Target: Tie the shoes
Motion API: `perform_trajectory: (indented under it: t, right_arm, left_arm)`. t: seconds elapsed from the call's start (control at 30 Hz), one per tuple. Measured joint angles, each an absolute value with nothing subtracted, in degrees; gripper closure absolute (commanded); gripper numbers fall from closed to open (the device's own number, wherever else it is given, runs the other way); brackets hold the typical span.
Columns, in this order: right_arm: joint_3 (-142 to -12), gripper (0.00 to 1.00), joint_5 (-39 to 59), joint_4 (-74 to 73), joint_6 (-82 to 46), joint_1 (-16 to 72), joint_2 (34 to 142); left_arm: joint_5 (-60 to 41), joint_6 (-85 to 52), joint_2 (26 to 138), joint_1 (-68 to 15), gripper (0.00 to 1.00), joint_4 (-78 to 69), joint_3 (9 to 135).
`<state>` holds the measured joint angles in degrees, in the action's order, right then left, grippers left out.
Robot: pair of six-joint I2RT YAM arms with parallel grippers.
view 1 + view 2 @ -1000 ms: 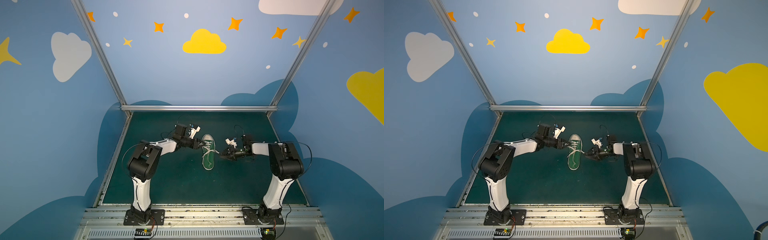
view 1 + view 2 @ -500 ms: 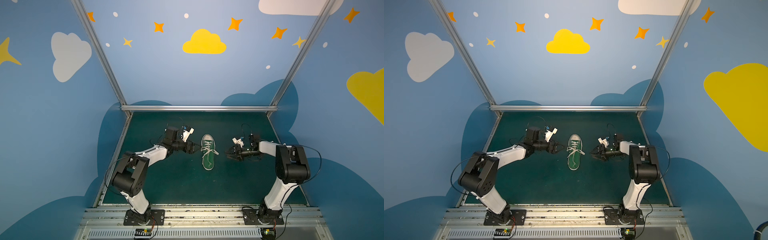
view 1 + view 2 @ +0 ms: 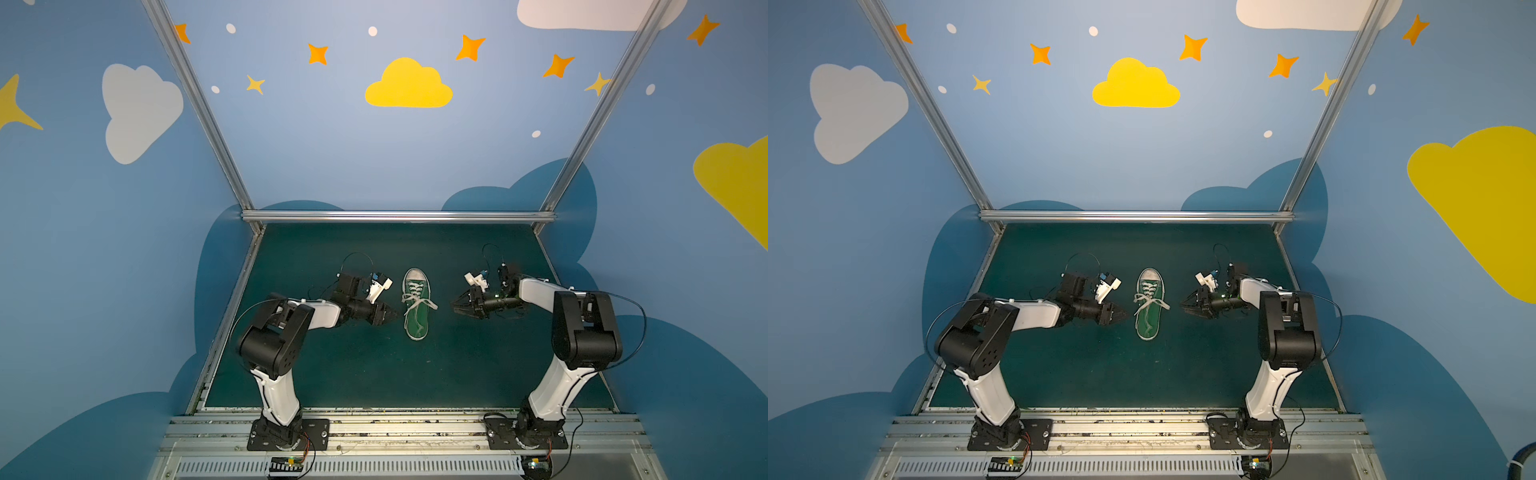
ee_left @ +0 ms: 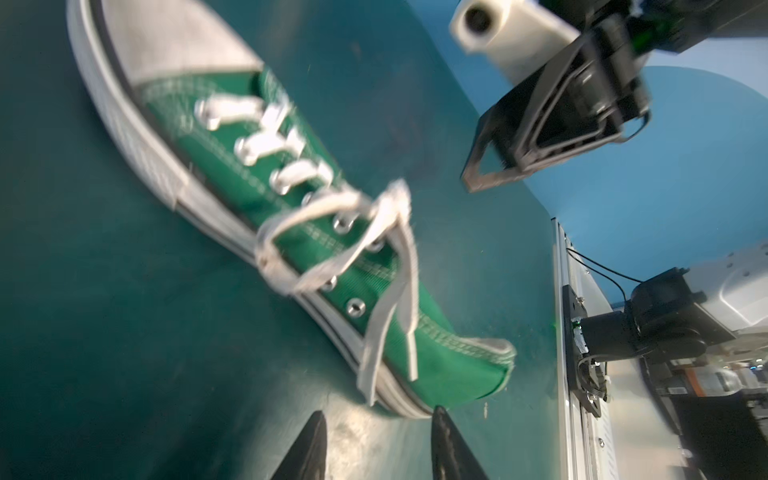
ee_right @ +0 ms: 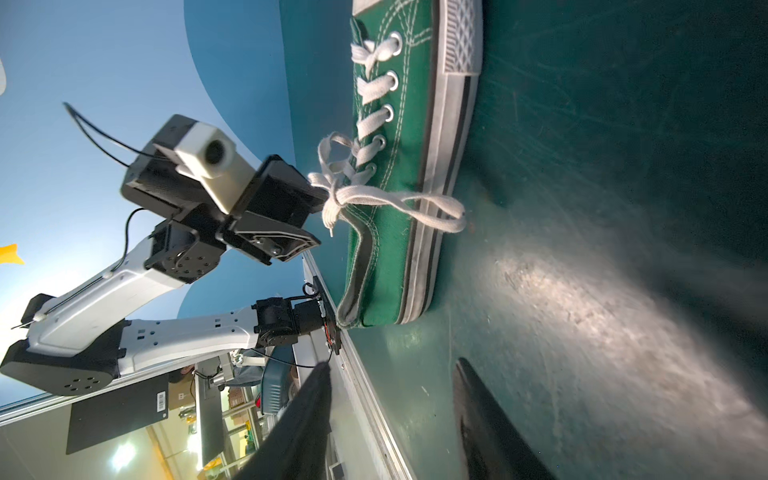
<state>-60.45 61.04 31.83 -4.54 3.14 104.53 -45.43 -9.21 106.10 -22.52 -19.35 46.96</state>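
Sneaker (image 3: 417, 305) lies on its sole at the centre of the dark green tabletop (image 3: 353, 374), a little below mid-frame in both top views, toe cap toward the frame's top, heel toward its bottom. We note the white laces (image 3: 419, 300) meeting in a knot over the tongue, one loop draped down each flank and the loose ends trailing toward the heel; we read that as a formed bow. We find the left pincer (image 3: 390, 316) just left of the shoe and the right pincer (image 3: 457, 307) a little farther off on its right, both pointing inward. Each wrist view shows its own fingers spread with nothing between them, touching neither shoe nor lace. Our judgement: the tying step is at its end. Any next move calls for a snugness check: pinch one loop per side and draw outward evenly, avoiding the free ends, which would undo the bow. Writing: no brand legible on canvas or sole; a barcode sticker (image 5: 162, 401) on a dark panel is too small to read.
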Motion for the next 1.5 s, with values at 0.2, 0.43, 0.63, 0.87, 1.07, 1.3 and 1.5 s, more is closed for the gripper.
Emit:
perform_trajectory:
  t: [0.2, 0.43, 0.63, 0.87, 1.07, 1.3, 1.5]
  right_arm:
    - [-61.3, 0.55, 61.1, 33.3, -4.0, 3.1, 104.5]
    - [-61.4, 0.57, 61.5, 33.3, -4.2, 3.1, 104.5]
    - [-61.5, 0.59, 61.9, 33.4, -4.2, 3.2, 104.5]
    - [-63.2, 0.60, 62.3, 33.3, -4.6, 4.9, 104.9]
    - [-65.9, 0.61, 63.0, 33.3, -5.5, 6.7, 106.1]
    - [-69.2, 0.60, 62.7, 34.1, -5.5, 8.3, 107.6]
    - [-75.7, 0.53, 57.5, 38.5, -3.7, 12.0, 109.1]
  left_arm:
    - [-45.0, -11.9, 108.4, -23.7, 0.60, -23.1, 46.6]
    - [-44.8, -12.5, 110.6, -25.1, 0.60, -27.0, 46.6]
    - [-45.1, -14.2, 112.9, -25.4, 0.64, -29.3, 46.6]
    - [-46.3, -16.4, 115.1, -25.8, 0.67, -34.4, 46.7]
    - [-47.0, -18.7, 116.5, -25.8, 0.89, -39.3, 46.7]
    - [-46.5, -19.7, 116.6, -25.8, 0.97, -41.2, 46.7]
    - [-44.5, -17.6, 112.6, -25.8, 0.97, -37.2, 46.7]
